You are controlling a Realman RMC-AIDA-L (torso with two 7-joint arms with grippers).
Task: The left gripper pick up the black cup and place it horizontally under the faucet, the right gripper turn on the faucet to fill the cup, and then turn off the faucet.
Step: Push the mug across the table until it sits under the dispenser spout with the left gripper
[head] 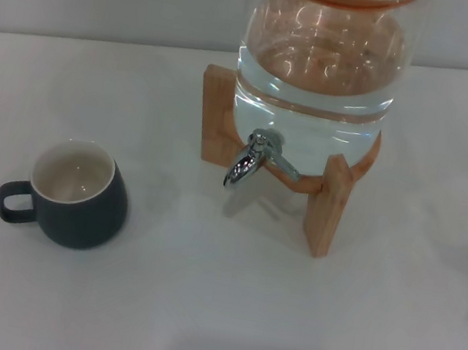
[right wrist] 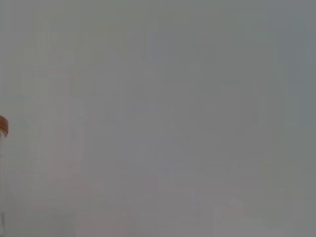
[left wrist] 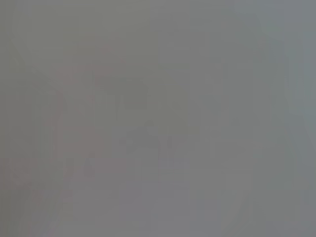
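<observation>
A: How much room on the counter (head: 297,331)?

B: Bare white surface all round the black cup (head: 76,194) at left and in front of the faucet (head: 252,162).

A: And the pincers?

B: Neither shows, so distance to the cup can't be told, but both are open.

A: The cup itself?

B: Upright, cream inside, handle pointing left, well apart from the glass dispenser (head: 320,72) on its wooden stand (head: 328,205).

Clear glass dispenser (head: 320,72), seemingly part-filled with water, on a wooden stand (head: 328,205), white table (head: 279,328).
</observation>
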